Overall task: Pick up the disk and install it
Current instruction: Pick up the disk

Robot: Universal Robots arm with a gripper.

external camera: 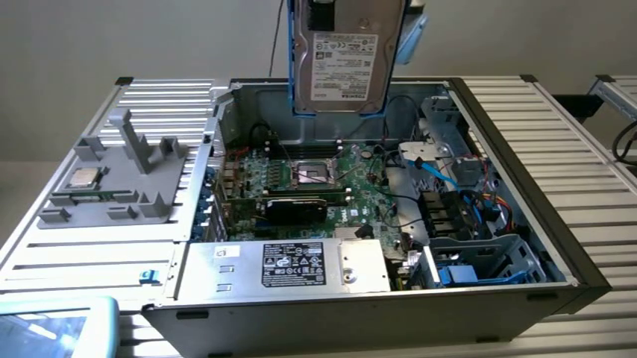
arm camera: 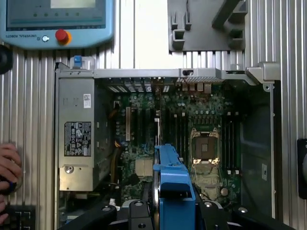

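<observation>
Disk (external camera: pixel 345 66) hangs over mobo (external camera: pixel 371 195), prob. gripped.

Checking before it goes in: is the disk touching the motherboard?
Apart. The exterior view shows the disk hanging upright above the open computer case, its lower edge well clear of the motherboard, with the case's back wall visible between them.

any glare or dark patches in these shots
exterior view: even light, no glare on the disk label, a pale reflection on the pendant screen; wrist view: the case interior beside the motherboard lies in shadow
</observation>
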